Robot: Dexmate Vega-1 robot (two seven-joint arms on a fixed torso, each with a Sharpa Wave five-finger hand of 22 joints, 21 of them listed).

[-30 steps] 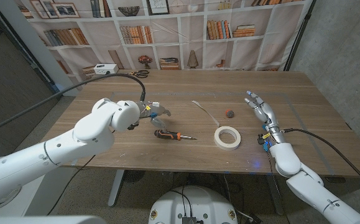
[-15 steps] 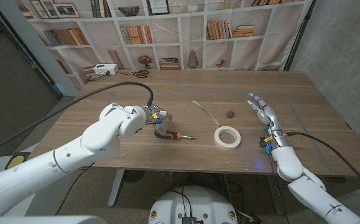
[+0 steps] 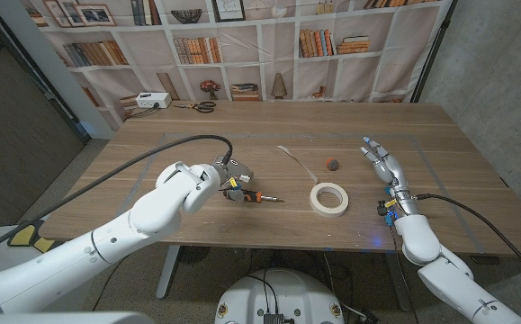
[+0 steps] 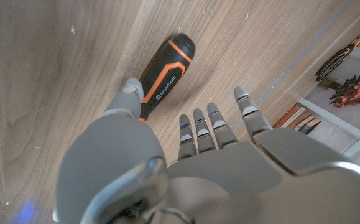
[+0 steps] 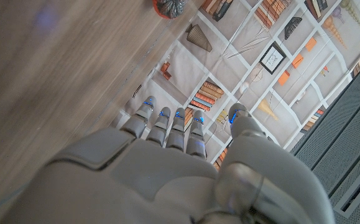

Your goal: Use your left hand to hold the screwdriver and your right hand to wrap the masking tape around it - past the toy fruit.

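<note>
Left hand (image 3: 234,178) – fingers apart, holding nothing, right over the screwdriver (image 3: 253,196) handle | screwdriver lies near the worktop's (image 3: 152,171) front edge, shaft pointing toward the tape (image 3: 329,198) | right hand (image 3: 381,163) open, beside the tape – your right is nearer.

Matt wood-grain table (image 3: 152,153), rubbery black-and-orange screwdriver (image 4: 165,77) handle, glossy plastic arms.
</note>
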